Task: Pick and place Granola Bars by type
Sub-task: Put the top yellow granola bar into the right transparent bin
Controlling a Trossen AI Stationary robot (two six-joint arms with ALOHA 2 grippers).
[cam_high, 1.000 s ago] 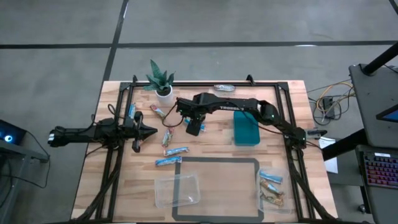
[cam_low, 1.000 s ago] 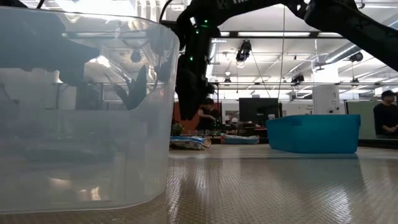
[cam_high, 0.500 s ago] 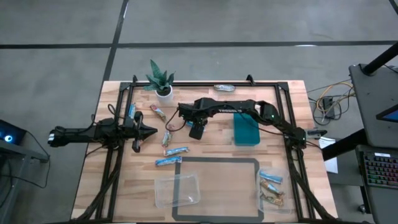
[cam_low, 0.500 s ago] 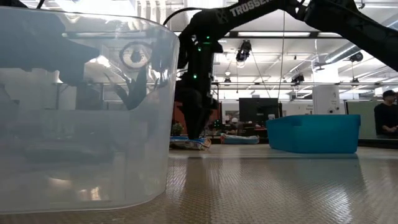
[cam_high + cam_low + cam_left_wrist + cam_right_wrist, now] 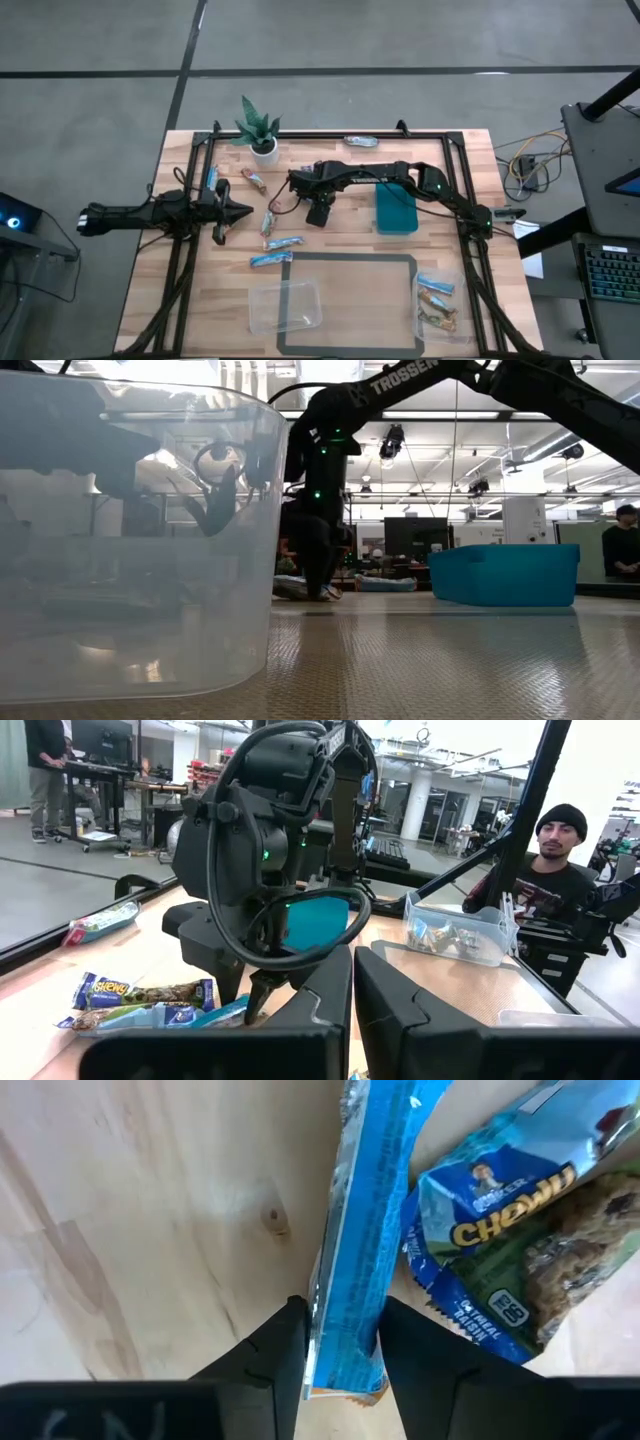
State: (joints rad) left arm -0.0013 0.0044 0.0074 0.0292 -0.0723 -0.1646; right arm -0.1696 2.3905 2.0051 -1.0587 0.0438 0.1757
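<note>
Right gripper (image 5: 318, 592): we note it lower than half a second ago, its tips now down at the tabletop among the bars. Blue bar (image 5: 352, 1250): we find it standing on edge between the two fingers (image 5: 270, 1342), which close on its lower end, grasping it. Chewy bar (image 5: 520, 1255): flat on the wood, touching the blue bar on the far side of one finger. Left gripper (image 5: 352, 995): we log it unmoved at the table's left, clenched on nothing, pointing at the right gripper.
</note>
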